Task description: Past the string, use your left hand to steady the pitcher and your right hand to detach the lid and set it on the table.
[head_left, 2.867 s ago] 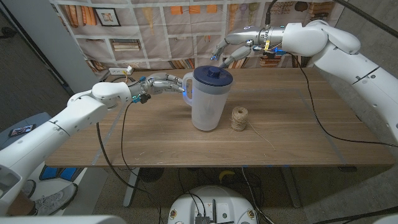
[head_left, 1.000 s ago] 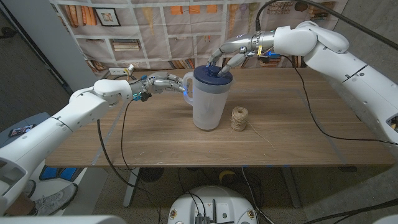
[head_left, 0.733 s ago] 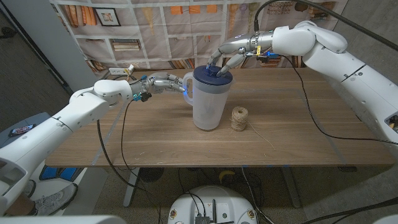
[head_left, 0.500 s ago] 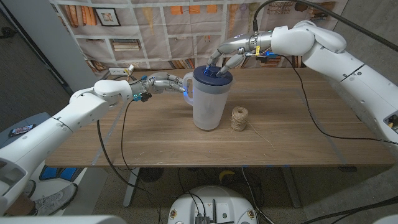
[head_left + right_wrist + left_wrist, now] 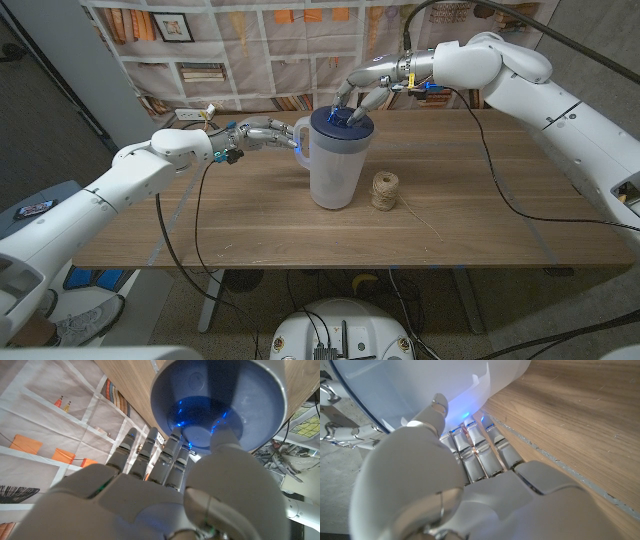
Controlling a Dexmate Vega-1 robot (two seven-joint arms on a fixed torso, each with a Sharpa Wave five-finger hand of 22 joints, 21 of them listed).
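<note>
Though gripped, pitcher (image 5: 334, 165) upright, lidded

Location type: robotics test lab. Indicators: a wooden table (image 5: 250, 215) on a plain floor; a printed backdrop sheet (image 5: 250, 50) along the far side, depicting bookshelves rather than real furniture; loose cables (image 5: 180, 250) hanging off the table's front edge; a power strip (image 5: 192, 113) at the far left.

We see a wooden table (image 5: 250, 215) of pale brown boards; on it stands a white pitcher (image 5: 333, 170) near the middle, upright; just beside it, toward the robot's right, sits a ball of string (image 5: 385, 191), a loose strand trailing across the wood.
</note>
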